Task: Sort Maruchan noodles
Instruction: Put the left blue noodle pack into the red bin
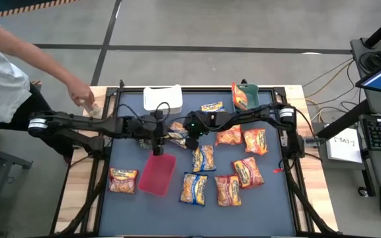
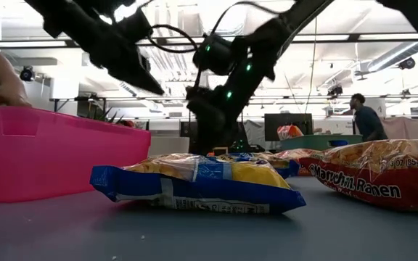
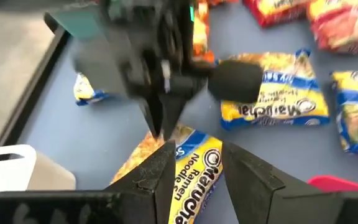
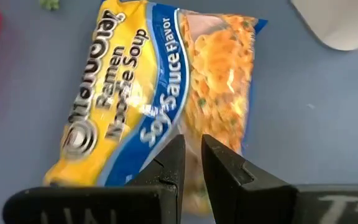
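A blue-trimmed Maruchan noodles packet [image 1: 177, 134] lies flat on the dark mat at mid-table, its printed face up. My right gripper [image 4: 192, 149], shut to a narrow slit, slants down with its tips over this packet [image 4: 160, 93]. My left gripper [image 3: 204, 165] hovers well above the table with its fingers apart. Nothing is between the fingers, and the same packet [image 3: 191, 180] shows below them. Several more packets lie over the mat's right half, and one [image 1: 123, 180] lies near left. My right gripper comes at the packet from above, slanting in from the table's right. Its shut tips stand at the blue band [image 4: 166, 124] on the packet's face. Whether they touch the wrapper or have any of it between them, I cannot tell.
A deep pinkish-red bin [image 1: 157, 173] lies just near of my left gripper. A white container [image 1: 162, 98] stands at the far edge, with a small green container [image 1: 247, 91] to its right. A person's hand [image 1: 83, 100] reaches over the far left corner.
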Motion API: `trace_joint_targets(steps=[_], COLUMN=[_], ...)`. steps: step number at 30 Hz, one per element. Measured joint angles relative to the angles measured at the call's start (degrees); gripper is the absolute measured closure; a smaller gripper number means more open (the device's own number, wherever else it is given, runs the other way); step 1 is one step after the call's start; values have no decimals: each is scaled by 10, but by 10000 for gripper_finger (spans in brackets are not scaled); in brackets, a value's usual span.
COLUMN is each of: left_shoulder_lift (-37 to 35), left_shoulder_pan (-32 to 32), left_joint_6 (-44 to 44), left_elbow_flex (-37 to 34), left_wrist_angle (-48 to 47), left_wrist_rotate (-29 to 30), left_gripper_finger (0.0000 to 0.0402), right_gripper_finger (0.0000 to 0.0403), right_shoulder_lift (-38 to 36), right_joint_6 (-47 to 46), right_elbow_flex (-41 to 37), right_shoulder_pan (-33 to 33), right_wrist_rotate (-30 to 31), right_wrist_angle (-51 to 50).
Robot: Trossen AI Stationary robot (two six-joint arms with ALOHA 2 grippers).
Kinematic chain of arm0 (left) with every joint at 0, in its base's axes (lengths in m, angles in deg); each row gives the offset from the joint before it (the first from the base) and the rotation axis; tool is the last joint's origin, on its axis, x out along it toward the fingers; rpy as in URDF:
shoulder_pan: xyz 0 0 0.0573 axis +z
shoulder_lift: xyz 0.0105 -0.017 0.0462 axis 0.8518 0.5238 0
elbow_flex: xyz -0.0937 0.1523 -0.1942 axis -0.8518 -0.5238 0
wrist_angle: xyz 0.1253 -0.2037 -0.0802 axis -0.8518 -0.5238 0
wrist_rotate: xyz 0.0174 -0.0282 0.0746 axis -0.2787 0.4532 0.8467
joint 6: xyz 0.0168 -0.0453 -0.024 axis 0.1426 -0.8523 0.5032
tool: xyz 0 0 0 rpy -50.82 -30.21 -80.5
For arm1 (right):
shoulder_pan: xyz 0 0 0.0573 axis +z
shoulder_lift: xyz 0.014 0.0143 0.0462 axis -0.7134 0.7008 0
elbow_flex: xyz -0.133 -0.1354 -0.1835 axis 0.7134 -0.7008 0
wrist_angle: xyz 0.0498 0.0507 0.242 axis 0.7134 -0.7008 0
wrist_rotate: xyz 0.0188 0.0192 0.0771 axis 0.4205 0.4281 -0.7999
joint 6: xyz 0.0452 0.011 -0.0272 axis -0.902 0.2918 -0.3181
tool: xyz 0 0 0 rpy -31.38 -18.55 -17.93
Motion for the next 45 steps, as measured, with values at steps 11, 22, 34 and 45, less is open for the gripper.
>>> trace_joint_targets(steps=[11,22,34,45], left_shoulder_lift=[111,118,189,195], left_shoulder_pan=[4,18,27,28], left_joint_6=[14,18,22,35], left_elbow_flex=[4,0,-5,-5], left_wrist_angle=[0,3,18,38], left_wrist_rotate=[0,-1,-2,7], left_gripper_finger=[342,400,401,402], right_gripper_finger=[360,360,293,178], right_shoulder_lift=[-99,-113,-113,-113], right_joint_6=[-45,-143,-235,-246], right_elbow_flex=[-55,-154,-158,-159], right_shoulder_pan=[2,3,-1,-5], right_wrist_rotate=[-2,0,-31,-31], right_wrist_angle=[-64,47,85,90])
